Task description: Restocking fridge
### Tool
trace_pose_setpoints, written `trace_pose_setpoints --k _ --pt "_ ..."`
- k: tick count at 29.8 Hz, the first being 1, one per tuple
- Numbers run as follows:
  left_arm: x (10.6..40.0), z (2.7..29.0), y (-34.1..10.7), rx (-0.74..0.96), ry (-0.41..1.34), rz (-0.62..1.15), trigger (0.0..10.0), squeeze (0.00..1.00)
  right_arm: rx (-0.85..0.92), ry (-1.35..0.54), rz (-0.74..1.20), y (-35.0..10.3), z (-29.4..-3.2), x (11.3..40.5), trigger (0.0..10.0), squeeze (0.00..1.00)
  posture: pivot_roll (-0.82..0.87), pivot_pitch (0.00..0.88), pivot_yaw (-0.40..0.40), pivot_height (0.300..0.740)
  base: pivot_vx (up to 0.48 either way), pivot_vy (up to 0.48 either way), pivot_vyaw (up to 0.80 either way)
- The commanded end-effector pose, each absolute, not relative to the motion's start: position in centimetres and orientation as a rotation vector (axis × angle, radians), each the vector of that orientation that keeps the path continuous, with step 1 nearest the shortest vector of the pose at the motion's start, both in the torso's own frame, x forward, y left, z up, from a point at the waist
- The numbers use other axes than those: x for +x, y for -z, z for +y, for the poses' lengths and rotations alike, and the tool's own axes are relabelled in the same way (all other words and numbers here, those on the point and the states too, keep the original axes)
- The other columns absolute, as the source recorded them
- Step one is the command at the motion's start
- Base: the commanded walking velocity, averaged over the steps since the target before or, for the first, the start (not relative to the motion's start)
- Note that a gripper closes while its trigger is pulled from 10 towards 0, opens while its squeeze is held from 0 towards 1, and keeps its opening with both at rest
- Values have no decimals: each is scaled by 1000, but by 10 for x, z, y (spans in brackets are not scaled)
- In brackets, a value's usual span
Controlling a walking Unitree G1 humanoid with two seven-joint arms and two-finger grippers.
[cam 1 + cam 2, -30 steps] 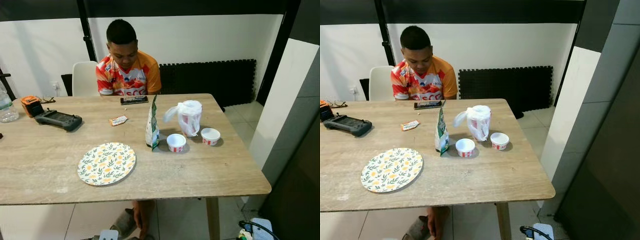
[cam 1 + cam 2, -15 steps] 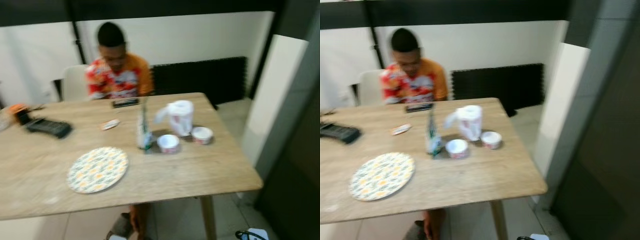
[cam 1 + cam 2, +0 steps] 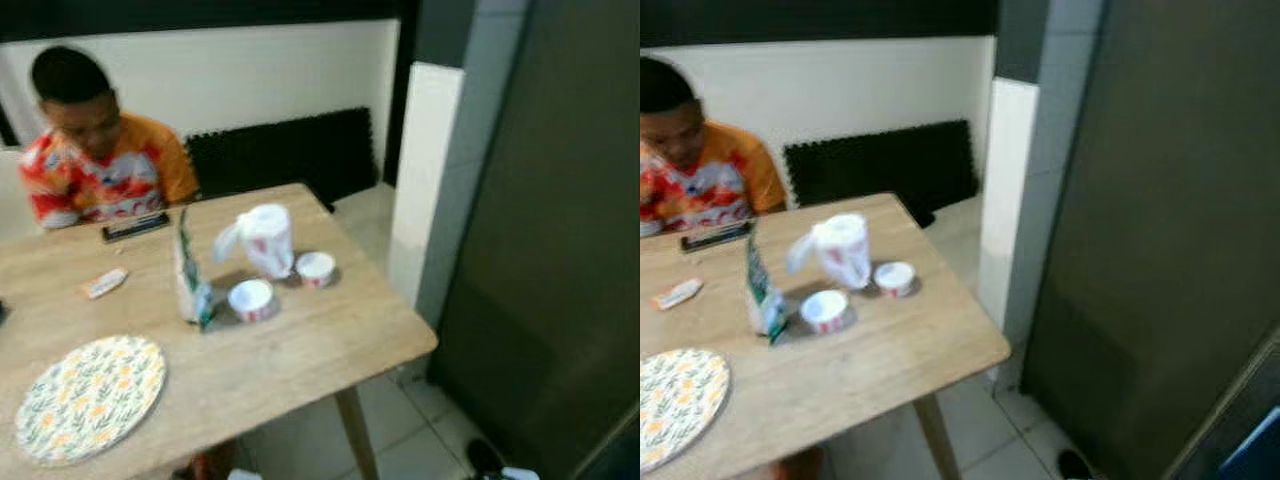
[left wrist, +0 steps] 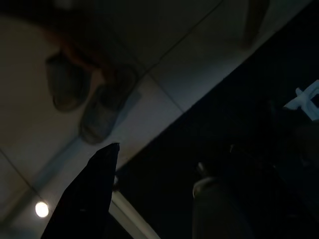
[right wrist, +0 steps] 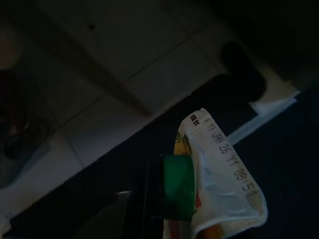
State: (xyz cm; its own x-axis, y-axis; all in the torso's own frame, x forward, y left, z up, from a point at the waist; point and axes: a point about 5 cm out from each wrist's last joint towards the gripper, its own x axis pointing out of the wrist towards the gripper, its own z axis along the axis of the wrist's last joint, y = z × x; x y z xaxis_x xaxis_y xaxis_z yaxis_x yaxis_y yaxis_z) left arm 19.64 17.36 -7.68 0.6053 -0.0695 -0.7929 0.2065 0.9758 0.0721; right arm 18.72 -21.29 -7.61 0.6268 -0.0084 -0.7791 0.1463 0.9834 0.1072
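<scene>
Your right end effector [image 5: 164, 219] is clamped on a juice carton [image 5: 219, 189] with a green cap [image 5: 177, 186]. I cannot tell your left end effector's [image 4: 84, 199] state.

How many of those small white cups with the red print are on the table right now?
2: one small cup beside the green and white pouch, the other small cup nearer the table's right edge, by the bagged tub. The bag may hide more.
</scene>
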Motion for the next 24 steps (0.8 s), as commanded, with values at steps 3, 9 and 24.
trace_pose_setpoints --k 3,9,24 --pt "190 175 80 158 160 933 10000 0 153 86 893 76 -216 187 10000 0 -23 69 19 740 0 0 -800" --pt "191 174 79 147 148 915 10000 0 145 76 903 76 -216 186 10000 0 -19 65 20 740 0 0 -800" --pt "194 170 78 130 158 903 10000 0 121 30 894 77 -210 186 10000 0 -18 59 28 740 0 0 -533"
